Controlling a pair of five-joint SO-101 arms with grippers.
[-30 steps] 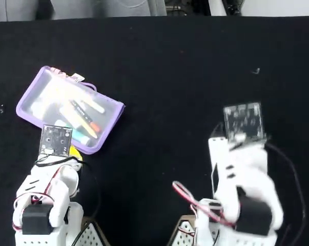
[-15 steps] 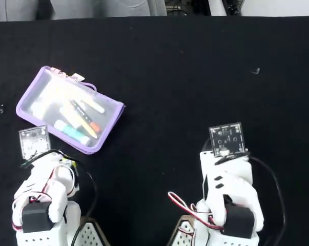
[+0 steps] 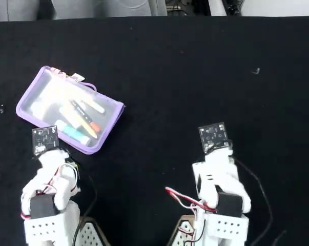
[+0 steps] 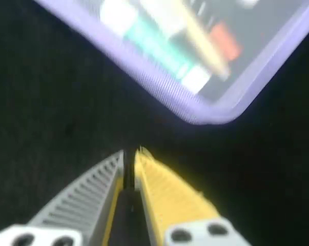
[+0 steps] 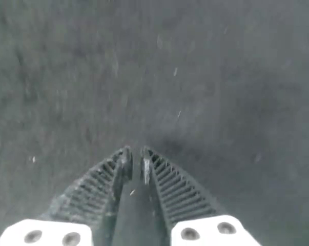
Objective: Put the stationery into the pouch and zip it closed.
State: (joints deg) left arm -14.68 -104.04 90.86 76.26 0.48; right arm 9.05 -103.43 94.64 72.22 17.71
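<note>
From above I see the whole pouch (image 3: pixel 69 109), clear with a purple border, lying flat on the black tabletop (image 3: pixel 195 61) with the pens (image 3: pixel 82 119) inside it. The left arm (image 3: pixel 49 174) sits just short of the pouch's near edge, and the right arm (image 3: pixel 218 174) is well apart from it.

My left wrist camera shows the left jaws pressed together on nothing. One rounded corner of the pouch lies a little ahead of their tips, not touching. A teal-and-white marker (image 4: pixel 159 48) shows through the plastic.

My right wrist camera shows the right jaws drawn together to a thin slit and gripping nothing, with bare tabletop ahead.
</note>
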